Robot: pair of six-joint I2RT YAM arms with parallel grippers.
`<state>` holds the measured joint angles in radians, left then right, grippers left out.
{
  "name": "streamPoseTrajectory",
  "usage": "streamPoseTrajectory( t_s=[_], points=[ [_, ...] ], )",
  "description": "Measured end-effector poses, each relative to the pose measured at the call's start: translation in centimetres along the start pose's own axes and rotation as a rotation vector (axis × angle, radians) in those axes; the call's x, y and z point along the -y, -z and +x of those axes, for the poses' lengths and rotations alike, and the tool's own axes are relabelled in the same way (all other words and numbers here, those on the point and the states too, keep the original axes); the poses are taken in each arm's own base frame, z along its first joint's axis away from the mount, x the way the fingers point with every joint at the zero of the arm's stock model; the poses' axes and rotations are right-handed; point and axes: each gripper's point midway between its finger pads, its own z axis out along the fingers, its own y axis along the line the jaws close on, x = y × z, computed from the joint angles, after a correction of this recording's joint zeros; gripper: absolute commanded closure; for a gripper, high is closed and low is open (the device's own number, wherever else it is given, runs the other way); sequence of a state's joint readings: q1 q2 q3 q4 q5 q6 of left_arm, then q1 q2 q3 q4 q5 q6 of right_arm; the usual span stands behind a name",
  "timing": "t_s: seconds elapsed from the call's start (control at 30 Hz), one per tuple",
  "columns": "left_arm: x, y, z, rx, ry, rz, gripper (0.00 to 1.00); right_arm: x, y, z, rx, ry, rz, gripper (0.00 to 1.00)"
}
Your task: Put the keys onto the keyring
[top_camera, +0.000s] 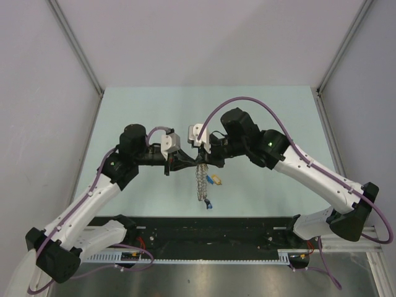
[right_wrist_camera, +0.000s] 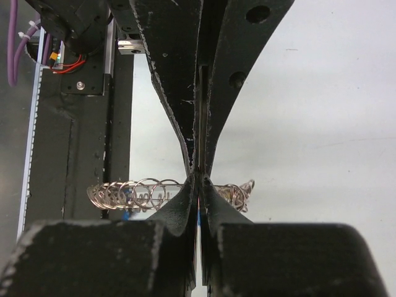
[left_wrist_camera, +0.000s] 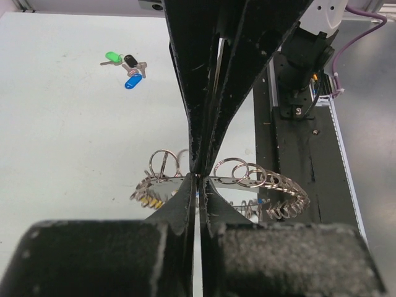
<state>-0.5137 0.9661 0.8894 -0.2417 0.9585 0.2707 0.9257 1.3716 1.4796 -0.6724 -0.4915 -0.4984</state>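
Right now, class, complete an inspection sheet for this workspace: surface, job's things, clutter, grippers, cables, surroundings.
Surface: pale green table.
Job's things: keyring gripped from both sides; green, black and blue keys lie together on the table, apart from it; yellow key by the ring, cannot tell whether it is threaded.
Clutter: nothing seen.
Grippers: left gripper and right gripper both shut on the keyring.
Cables: purple cable arches over the right arm.
Surroundings: grey walls; black rail at the near edge.
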Motion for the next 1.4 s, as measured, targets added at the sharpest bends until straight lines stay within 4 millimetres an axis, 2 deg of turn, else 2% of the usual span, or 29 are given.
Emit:
streamPoseTrajectory(
  t_s=[0.13, 0.17, 0.2, 0.23, 0.33, 0.43, 0.63, 0.73, 0.93, 1.03, 1.4],
  points=[
    [-0.1, 0.0, 0.3, -0.001, 0.003, -0.006, 1.00, 0.0, -0.1, 0.3, -0.005, -0.003, 0.001, 1.00],
    [0.0, 0.0, 0.4, 0.000, 0.005, -0.009, 0.99, 0.0, -0.2, 0.3, -0.005, -0.004, 0.001, 0.96],
    [-0.1, 0.0, 0.4, 0.002, 0.002, -0.013, 1.00, 0.0, -0.2, 0.3, -0.006, -0.007, 0.001, 0.89],
    [-0.1, 0.0, 0.4, 0.006, -0.002, -0.017, 1.00, 0.0, -0.2, 0.3, -0.003, -0.010, 0.001, 0.75],
    [-0.2, 0.2, 0.9, 0.005, 0.003, -0.049, 1.00, 0.1, -0.3, -0.2, 0.020, -0.023, 0.006, 0.56],
    [-0.5, 0.3, 2.2, -0.017, 0.033, -0.079, 1.00, 0.5, 0.1, -0.9, 0.061, -0.042, 0.034, 0.47],
    [-0.9, 0.4, 3.4, -0.025, 0.057, -0.122, 1.00, 2.8, 2.9, -1.1, 0.135, -0.130, 0.155, 0.46],
    [-0.9, 0.4, 3.1, -0.013, 0.049, -0.127, 0.99, 3.7, 3.7, -0.1, 0.150, -0.174, 0.206, 0.45],
    [-0.9, 0.4, 2.7, 0.004, 0.033, -0.125, 1.00, 3.0, 2.0, 3.7, 0.106, -0.237, 0.190, 0.44],
    [-0.8, 0.3, 2.7, 0.008, 0.035, -0.120, 1.00, 2.7, 1.2, 5.0, 0.093, -0.256, 0.181, 0.45],
    [-0.6, 0.2, 2.3, 0.024, 0.023, -0.103, 1.00, 3.9, -0.7, 5.2, 0.128, -0.249, 0.164, 0.44]
  ],
)
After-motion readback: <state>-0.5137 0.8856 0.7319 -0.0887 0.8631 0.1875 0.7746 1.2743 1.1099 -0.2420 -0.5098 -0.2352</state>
